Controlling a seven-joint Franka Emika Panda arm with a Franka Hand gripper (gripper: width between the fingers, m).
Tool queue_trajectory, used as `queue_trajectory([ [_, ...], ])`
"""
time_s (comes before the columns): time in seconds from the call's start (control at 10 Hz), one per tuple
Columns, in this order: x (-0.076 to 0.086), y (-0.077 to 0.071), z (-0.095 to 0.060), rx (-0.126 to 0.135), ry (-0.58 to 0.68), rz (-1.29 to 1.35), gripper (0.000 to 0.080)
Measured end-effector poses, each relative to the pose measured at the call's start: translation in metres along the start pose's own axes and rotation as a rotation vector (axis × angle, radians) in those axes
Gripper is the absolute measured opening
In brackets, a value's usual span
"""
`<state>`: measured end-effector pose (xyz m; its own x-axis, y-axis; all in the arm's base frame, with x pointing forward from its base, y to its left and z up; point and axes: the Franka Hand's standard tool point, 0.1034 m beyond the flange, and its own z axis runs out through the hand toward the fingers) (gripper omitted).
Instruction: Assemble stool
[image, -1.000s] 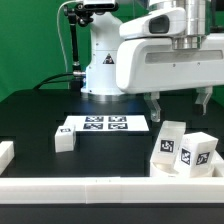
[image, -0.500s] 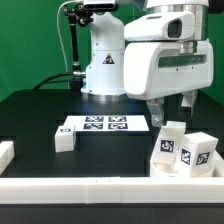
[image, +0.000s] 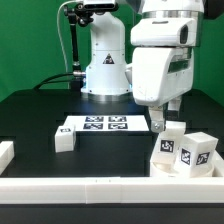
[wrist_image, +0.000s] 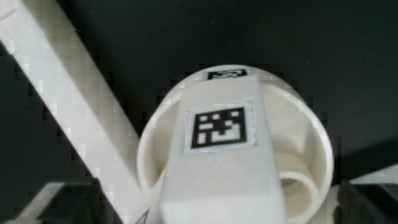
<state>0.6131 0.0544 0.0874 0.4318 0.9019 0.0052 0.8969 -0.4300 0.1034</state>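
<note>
Ext. view, L to R: a short white rail stub (image: 5, 152) is at the table's (image: 30, 115) left edge, cut off by the frame. The front rail (image: 100, 186) is long, smooth plastic and runs along the near edge. The table is matte black. A lone leg (image: 65, 140), a tagged white block, sits just left of the marker board (image: 97, 124), apart from it. The board is flat and thin w/ four b&w tags. Behind it is the glossy white robot base (image: 105, 62).

Right of centre the bulky arm housing fills the upper frame. The gripper (image: 160, 120) hangs under it w/ jaws spread and nothing between them. One grey finger (image: 157, 123) is clear, the other is hard to make out.

The leg cluster (image: 195, 152) is at the near right corner against the front rail: chunky white pieces w/ square tags. They overlap, so the count is unclear.

The disc (wrist_image: 219, 130) shows best in the wrist view, right under the gripper. It's white, rounded, w/ a raised rim, a tagged white block across its middle and a 2nd, blurred tag at the far rim. It lies on the black top just beside a rail (wrist_image: 71, 100); touching or not, can't tell. Its near part is cut off and out of focus.
</note>
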Motion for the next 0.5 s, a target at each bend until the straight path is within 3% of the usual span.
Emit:
queue_trajectory([
  [0.3, -0.0005, -0.001, 0.0022, 0.001, -0.006, 0.012, 0.0622],
  [0.4, -0.0014, -0.001, 0.0031, 0.002, -0.007, 0.013, 0.0445],
  [0.5, -0.0023, -0.0005, 0.0032, 0.002, -0.007, 0.015, 0.034],
])
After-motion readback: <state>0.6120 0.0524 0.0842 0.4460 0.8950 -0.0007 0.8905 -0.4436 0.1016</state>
